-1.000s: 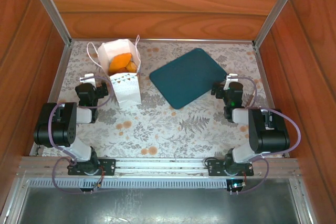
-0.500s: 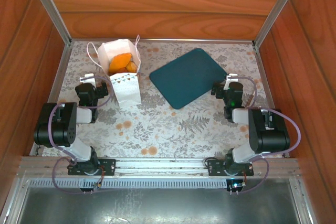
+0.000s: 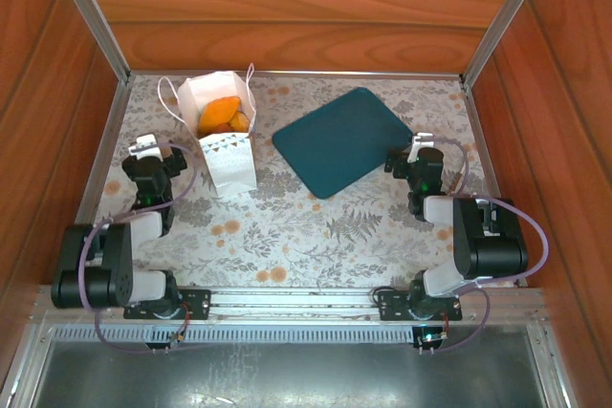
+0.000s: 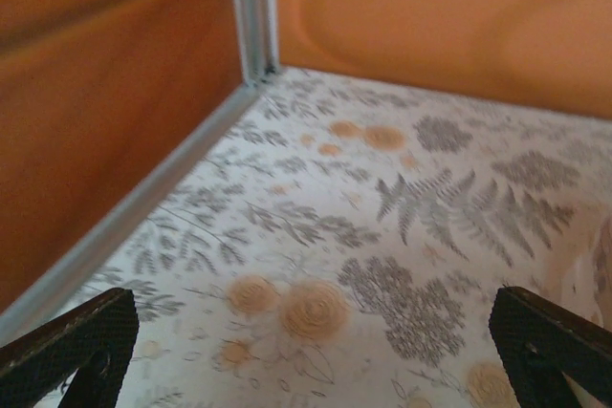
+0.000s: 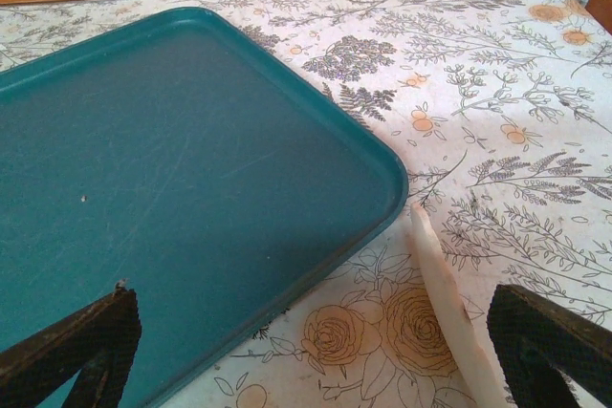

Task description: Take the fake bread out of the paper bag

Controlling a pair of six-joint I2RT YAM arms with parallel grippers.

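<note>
The white paper bag (image 3: 228,145) stands upright at the back left of the table, its mouth open towards the camera above. Glossy orange fake bread (image 3: 220,114) fills its top; I can make out about two pieces. My left gripper (image 3: 144,148) is to the left of the bag, apart from it, pointing at the back left corner. In the left wrist view the left gripper (image 4: 316,355) is open over bare floral cloth. My right gripper (image 3: 418,149) is open at the right edge of the teal tray, and the right wrist view shows the right gripper (image 5: 316,355) holding nothing.
A dark teal tray (image 3: 342,139) lies empty right of the bag; its corner (image 5: 172,169) is just ahead of the right fingers. A pale curled strip (image 5: 445,284) lies on the cloth beside it. Wooden walls and a metal rail (image 4: 143,203) close in the table.
The left arm has swung to the left and its elbow has dropped back; its gripper now sits further from the bag. The right arm, the bag and the tray have not moved.
</note>
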